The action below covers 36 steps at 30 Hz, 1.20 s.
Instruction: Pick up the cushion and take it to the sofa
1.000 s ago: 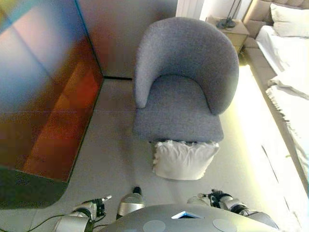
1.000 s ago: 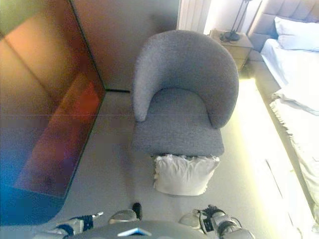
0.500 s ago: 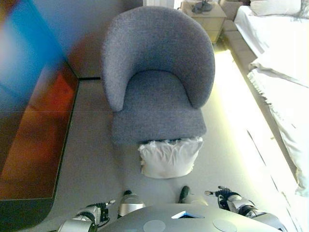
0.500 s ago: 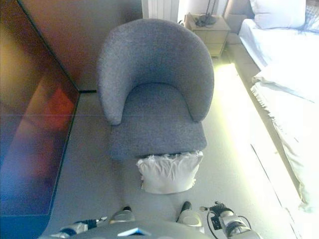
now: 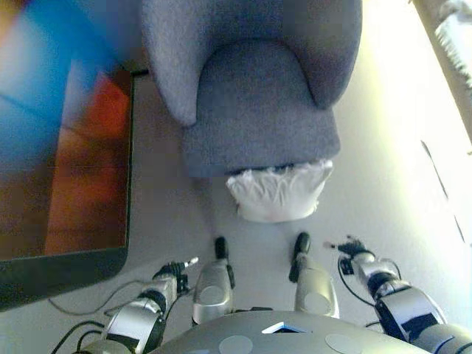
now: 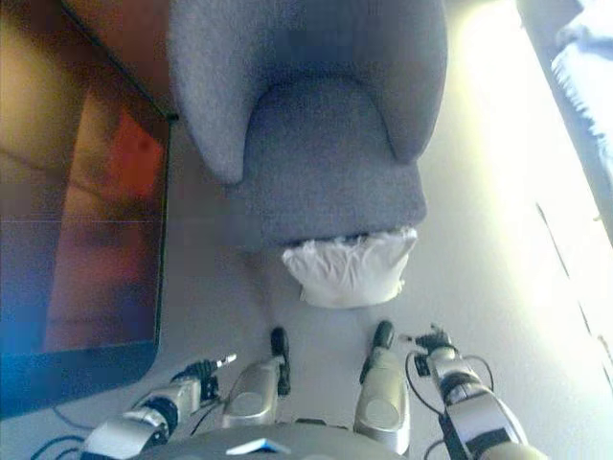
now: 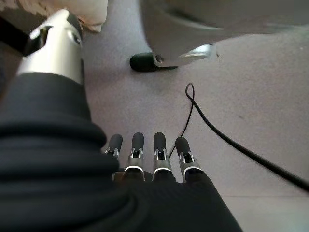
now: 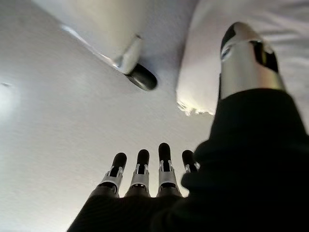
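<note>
Against the armchair [image 5: 258,110] front, a white cushion [image 5: 279,192] rests on the floor [image 5: 383,184]; left robot hand [image 5: 177,271] and right robot hand [image 5: 350,248] hang nearby, fingers straight, empty.

Armchair [image 5: 258,103] at 12 o'clock on the floor [image 5: 391,184]. Cushion [image 5: 279,192] on the floor, touching the front edge of the armchair seat, toward 4 o'clock. Panel [image 5: 66,147] at 10 o'clock, left of the armchair. Left hand [image 5: 175,271] at 7 o'clock; right hand [image 5: 352,249] at 4 o'clock, both well apart from the cushion.
</note>
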Available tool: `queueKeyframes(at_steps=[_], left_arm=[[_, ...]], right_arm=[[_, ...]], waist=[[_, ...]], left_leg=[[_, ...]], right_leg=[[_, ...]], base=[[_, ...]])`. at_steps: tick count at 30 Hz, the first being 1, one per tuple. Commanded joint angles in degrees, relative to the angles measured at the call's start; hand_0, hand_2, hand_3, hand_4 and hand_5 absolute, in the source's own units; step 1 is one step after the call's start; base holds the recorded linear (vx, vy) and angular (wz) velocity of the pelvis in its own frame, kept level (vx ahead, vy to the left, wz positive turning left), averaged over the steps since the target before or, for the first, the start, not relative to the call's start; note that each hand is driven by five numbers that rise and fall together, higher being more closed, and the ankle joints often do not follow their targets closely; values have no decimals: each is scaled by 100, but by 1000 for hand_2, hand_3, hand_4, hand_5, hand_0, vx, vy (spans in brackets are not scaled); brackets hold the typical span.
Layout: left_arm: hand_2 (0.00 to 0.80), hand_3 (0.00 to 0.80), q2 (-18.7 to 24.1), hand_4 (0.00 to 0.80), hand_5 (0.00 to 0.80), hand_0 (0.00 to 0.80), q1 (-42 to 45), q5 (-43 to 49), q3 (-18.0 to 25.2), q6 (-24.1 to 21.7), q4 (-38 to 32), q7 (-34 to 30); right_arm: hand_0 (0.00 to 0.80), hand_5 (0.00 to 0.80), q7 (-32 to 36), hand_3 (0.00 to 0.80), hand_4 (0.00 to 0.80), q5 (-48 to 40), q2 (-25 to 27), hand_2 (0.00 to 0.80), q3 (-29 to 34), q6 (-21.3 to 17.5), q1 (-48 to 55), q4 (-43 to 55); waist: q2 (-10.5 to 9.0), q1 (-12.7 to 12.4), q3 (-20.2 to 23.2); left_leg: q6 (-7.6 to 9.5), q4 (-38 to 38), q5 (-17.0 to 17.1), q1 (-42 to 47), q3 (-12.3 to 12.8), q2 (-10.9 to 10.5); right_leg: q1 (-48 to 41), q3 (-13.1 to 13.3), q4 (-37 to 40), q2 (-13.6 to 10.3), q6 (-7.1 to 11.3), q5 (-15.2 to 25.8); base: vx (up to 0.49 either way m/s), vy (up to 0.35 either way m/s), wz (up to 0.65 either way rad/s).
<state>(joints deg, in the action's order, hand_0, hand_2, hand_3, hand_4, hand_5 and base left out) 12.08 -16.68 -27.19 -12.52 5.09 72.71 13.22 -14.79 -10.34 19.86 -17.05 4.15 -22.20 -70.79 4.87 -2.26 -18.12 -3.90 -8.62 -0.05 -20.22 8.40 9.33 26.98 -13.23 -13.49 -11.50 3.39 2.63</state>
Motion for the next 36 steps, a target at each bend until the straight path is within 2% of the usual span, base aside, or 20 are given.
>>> queueKeyframes(at_steps=[1, 3, 6, 12, 20, 22, 23, 24, 25, 27, 31, 36], left_arm=[[0, 0, 240, 0, 0, 0, -361, -325, -91, -236, -168, 401], [0, 0, 243, 0, 0, 0, -685, -464, -202, -318, -472, 753], [0, 0, 332, 0, 0, 0, -898, -503, -217, -481, -784, 1111], [0, 0, 593, 0, 0, 0, -1309, -461, -396, -805, -1387, 1766], [0, 0, 1115, 0, 0, 0, -2133, -241, -563, -1400, -1895, 2026], [0, 0, 1626, 0, 0, 0, -2468, -530, -448, -1510, -1567, 1378], [0, 0, 1661, 0, 0, 0, -2514, -577, -467, -1721, -1387, 1258], [0, 0, 1600, 0, 0, 0, -2457, -569, -538, -2141, -1250, 1231], [0, 0, 1514, 0, 0, 0, -2351, -463, -587, -2392, -1248, 1295], [0, 0, 1398, 0, 0, 0, -2271, -172, -657, -2684, -1444, 1439], [0, 0, 1425, 0, 0, 0, -2271, 189, -836, -2737, -1871, 1345], [0, 0, 1677, 0, 0, 0, -2540, 140, -1055, -2840, -1980, 855]], right_arm=[[0, 0, -478, 0, 0, -119, -114, 0, -142, -301, -324, 267], [0, 0, -778, 0, 0, -189, -93, 0, -164, -427, -559, 448], [0, 0, -972, 0, 0, -117, 47, 0, -155, -557, -657, 856], [0, 0, -1188, 0, 0, -28, 616, 0, -257, -297, -1125, 1537], [0, 0, -1537, 0, 0, -207, 1166, 0, -241, -150, -1741, 1782], [0, 0, -1466, 0, 0, -234, 1390, 0, -288, -333, -1910, 1599], [0, 0, -1452, 0, 0, -258, 1456, 0, -300, -438, -1971, 1482], [0, 0, -1521, 0, 0, -297, 1477, 0, -313, -606, -2020, 1328], [0, 0, -1642, 0, 0, -324, 1440, 0, -320, -675, -2018, 1261], [0, 0, -1975, 0, 0, -374, 1393, 0, -274, -698, -2091, 1253], [0, 0, -2498, 0, 0, -473, 1581, 0, -136, -575, -2300, 1317], [0, 0, -2628, 0, 0, -626, 1935, 0, -52, -542, -2697, 1215]], waist=[[-334, 143, -589], [-329, 114, -899], [-406, 168, -1167], [-463, 234, -1167], [-472, 287, -1167], [-423, 352, -1167], [-405, 362, -1167], [-384, 358, -1167], [-376, 326, -1167], [-382, 286, -1167], [-358, 257, -1167], [-322, 276, -1167]], left_leg=[[-187, -431, 133, -423, -124, -55], [-130, -488, 182, -854, -146, -163], [-90, -653, 161, -1291, -213, -247], [-98, -848, 209, -2341, -314, -240], [-105, -1438, 131, -3504, -468, -182], [-118, -1703, 65, -3771, -472, -158], [-109, -1837, 10, -3875, -475, -148], [-76, -2031, -82, -4072, -512, -145], [-104, -2207, -322, -4110, -562, -127], [-74, -2383, -428, -4378, -598, -120], [-66, -2590, -552, -4787, -616, -107], [-60, -2866, -608, -5325, -647, -65]], right_leg=[[-445, 101, 317, -1, 34, -319], [95, 176, -92, -73, 92, -321], [563, 253, -288, -69, 156, -283], [1608, 327, -399, -42, 185, -176], [2740, 507, -891, -128, 166, -178], [3033, 577, -1211, -135, 120, -269], [3148, 601, -1329, -159, 108, -307], [3367, 635, -1542, -197, 92, -360], [3423, 663, -1761, -210, 131, -567], [3684, 658, -1969, -234, 115, -632], [4097, 641, -2194, -263, 125, -664], [4616, 686, -2560, -273, 147, -704]], base=[[-139, 64, 16], [-140, 73, 16], [-45, 23, 5], [-1, 18, 11], [12, 10, 14], [5, 62, 14], [-2, 37, 16], [76, -8, 7], [69, -31, -7], [27, -69, -8], [-14, -47, 3], [-11, -6, -5]])
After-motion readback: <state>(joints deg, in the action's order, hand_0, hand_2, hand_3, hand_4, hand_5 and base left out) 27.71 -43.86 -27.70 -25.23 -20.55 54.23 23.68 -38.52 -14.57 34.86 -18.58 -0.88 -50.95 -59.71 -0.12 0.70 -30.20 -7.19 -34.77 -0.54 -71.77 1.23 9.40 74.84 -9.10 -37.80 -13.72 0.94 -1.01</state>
